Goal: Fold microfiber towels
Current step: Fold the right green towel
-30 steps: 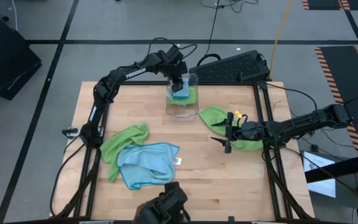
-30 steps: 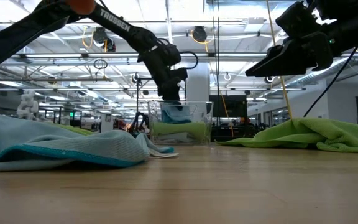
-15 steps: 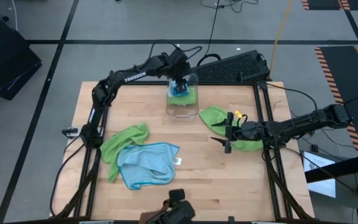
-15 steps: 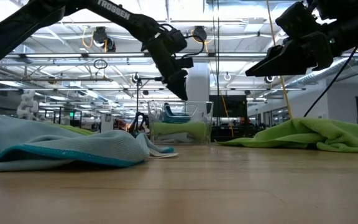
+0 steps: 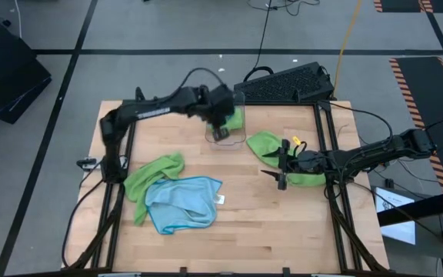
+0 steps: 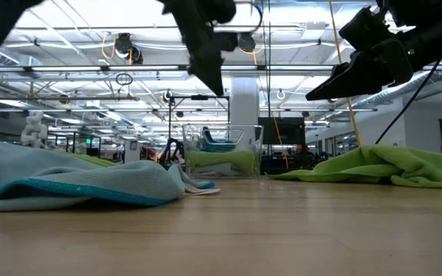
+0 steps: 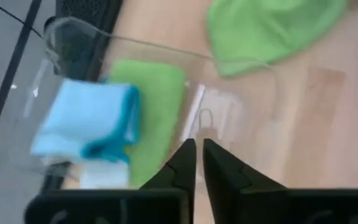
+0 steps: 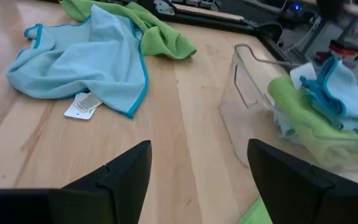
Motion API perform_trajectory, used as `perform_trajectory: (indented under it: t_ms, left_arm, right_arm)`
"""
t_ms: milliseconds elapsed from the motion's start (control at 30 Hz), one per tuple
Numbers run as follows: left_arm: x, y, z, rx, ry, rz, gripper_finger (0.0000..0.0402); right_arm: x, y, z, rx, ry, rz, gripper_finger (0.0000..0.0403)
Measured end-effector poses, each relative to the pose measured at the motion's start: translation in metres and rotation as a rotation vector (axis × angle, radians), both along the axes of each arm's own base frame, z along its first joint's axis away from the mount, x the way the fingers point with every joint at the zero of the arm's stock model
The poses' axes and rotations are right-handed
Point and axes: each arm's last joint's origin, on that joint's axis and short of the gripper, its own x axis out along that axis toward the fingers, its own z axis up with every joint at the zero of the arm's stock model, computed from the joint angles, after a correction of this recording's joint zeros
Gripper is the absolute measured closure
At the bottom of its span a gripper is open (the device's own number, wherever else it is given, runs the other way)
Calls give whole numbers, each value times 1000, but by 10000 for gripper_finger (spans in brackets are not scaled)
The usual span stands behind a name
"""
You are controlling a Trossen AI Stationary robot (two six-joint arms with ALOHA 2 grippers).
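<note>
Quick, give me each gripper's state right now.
Left gripper: closed, holding nothing, above the clear bin.
Right gripper: open, empty, over the green towel.

Robotics lab, wooden table (image 5: 244,208), open industrial ceiling (image 6: 90,46)

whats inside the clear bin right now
Inside the clear bin: a folded light blue towel on a folded green towel. Anything beneath them is covered.

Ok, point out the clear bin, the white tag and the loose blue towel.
clear bin (image 8: 244,118): right wrist view, near wall.
white tag (image 8: 82,104): right wrist view, its middle.
loose blue towel (image 5: 181,201): high view, centre of the cloth.
</note>
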Motion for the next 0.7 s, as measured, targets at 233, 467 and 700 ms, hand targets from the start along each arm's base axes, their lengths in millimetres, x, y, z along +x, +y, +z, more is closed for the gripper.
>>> perform_trajectory:
  t_ms: [233,467,700]
  left_arm:
    - [-28,-75,-15,51,-99,28,398]
    - [-61,-136,-37,58,-321,44,379]
    - [-70,-191,-46,49,-471,-128,379]
  right_arm:
    - [-2,2,-5,149,40,11,147]
    - [-6,12,-14,205,115,-22,147]
    - [-9,20,-29,243,213,-115,147]
